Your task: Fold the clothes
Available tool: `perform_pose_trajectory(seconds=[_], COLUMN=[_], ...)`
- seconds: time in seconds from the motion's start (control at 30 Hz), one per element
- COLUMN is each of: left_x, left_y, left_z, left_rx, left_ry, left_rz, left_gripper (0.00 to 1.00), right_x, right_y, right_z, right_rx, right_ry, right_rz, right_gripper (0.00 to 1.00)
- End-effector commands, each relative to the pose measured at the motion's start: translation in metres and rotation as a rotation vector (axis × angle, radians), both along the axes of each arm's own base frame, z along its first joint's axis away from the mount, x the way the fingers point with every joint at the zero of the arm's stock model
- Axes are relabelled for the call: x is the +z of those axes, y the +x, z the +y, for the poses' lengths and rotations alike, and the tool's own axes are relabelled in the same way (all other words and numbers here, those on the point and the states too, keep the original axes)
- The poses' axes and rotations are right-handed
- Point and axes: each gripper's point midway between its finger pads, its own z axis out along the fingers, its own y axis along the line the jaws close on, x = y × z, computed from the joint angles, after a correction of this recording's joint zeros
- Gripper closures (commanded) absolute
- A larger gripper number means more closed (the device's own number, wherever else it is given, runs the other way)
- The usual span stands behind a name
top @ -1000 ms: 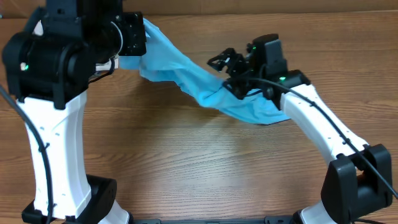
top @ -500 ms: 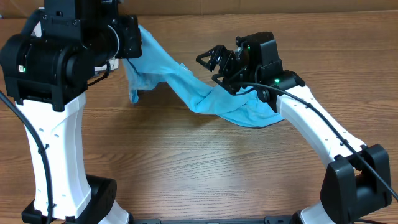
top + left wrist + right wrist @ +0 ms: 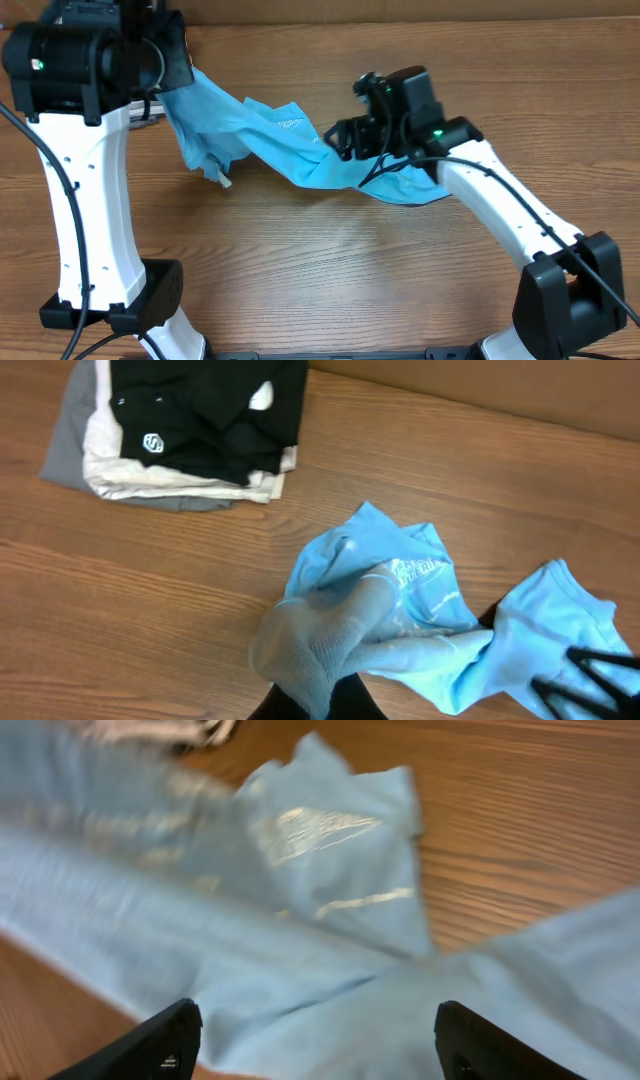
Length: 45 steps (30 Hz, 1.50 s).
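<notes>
The light sky-blue T-shirt (image 3: 290, 145) hangs stretched from upper left to centre right over the wooden table, white lettering showing. My left gripper (image 3: 176, 92) is shut on a bunched corner of it and holds it raised; in the left wrist view the fabric (image 3: 400, 610) runs out from the pinched jaws (image 3: 320, 690). My right gripper (image 3: 340, 140) is open, its fingers spread wide just above the shirt's middle. In the right wrist view the shirt (image 3: 300, 900) fills the space between the open fingers (image 3: 315, 1045). The shirt's right end (image 3: 415, 185) lies on the table.
A stack of folded garments, black with a small white logo on top of beige and grey (image 3: 190, 430), lies on the table at the far left behind the left arm. The arm bases stand at the front left (image 3: 150, 300) and front right (image 3: 575, 300).
My left gripper has pulled its end of the shirt further left, spreading the fabric. My right gripper has stayed above the shirt's middle, still open.
</notes>
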Motion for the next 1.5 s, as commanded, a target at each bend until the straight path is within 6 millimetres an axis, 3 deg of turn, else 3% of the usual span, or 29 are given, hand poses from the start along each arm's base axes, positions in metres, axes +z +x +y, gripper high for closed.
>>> perform_pose_trajectory(seconds=[0.0, 0.13, 0.3, 0.4, 0.57, 0.8, 1.0, 1.47], left_x=[0.008, 0.008, 0.008, 0.012, 0.023, 0.042, 0.051, 0.050], left_y=[-0.002, -0.002, -0.003, -0.007, -0.019, -0.035, -0.043, -0.043], left_z=[0.002, 0.002, -0.005, -0.014, -0.013, -0.013, -0.014, -0.013], left_rx=[0.017, 0.016, -0.009, -0.050, -0.060, -0.074, -0.086, -0.093], left_ry=[-0.016, -0.019, -0.049, -0.087, -0.082, -0.085, -0.084, -0.069], left_rz=[-0.027, -0.028, -0.024, -0.033, -0.059, -0.111, -0.139, -0.137], left_gripper=[0.94, 0.93, 0.94, 0.95, 0.95, 0.94, 0.93, 0.93], right_x=[-0.019, -0.032, -0.045, -0.045, -0.042, -0.046, -0.059, -0.024], right_y=[-0.031, -0.051, -0.052, -0.047, -0.028, -0.027, -0.017, 0.033], right_z=[0.036, 0.060, 0.064, 0.065, 0.058, 0.062, 0.051, 0.007], right_rx=[0.184, 0.253, 0.221, 0.211, 0.137, 0.146, 0.101, -0.099], right_ry=[-0.063, -0.122, -0.246, -0.250, -0.299, -0.286, -0.338, -0.327], right_rz=[-0.038, -0.053, -0.106, -0.125, -0.196, -0.193, -0.187, -0.220], right_gripper=[0.24, 0.24, 0.22, 0.20, 0.15, 0.14, 0.18, 0.16])
